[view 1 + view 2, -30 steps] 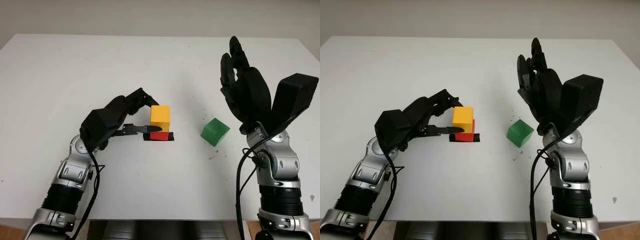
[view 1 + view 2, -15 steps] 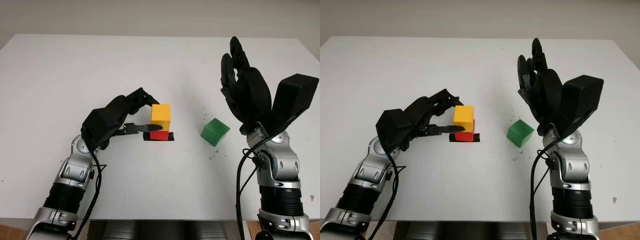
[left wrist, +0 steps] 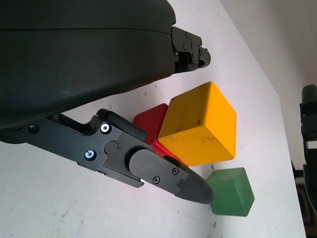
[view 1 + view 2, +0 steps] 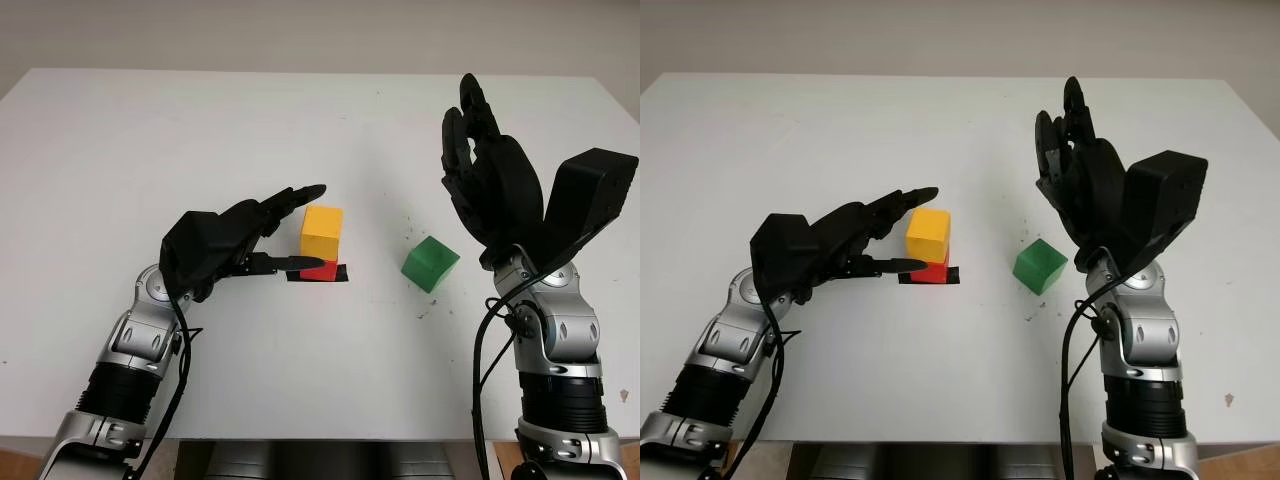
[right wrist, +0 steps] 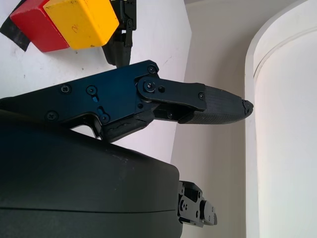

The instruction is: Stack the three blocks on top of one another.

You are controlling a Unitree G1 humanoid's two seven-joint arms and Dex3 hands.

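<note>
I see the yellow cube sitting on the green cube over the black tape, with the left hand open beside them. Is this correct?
Not quite. The yellow cube sits on the red cube, not the green one; the green cube stands alone on the white table, nearer the raised right hand. The left eye view shows this. The black tape and the open left hand are as you say.

yellow block (image 4: 321, 230) atop red block (image 4: 320, 270), green block (image 4: 430, 263) apart

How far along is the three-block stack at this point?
Done: the yellow block sits on the red block, which is on the table. In hand: nothing. The left hand is open just beside that pair, not gripping it, and the right hand is open, raised above the table. Left: the green block lies alone on the table and must go on top.
</note>
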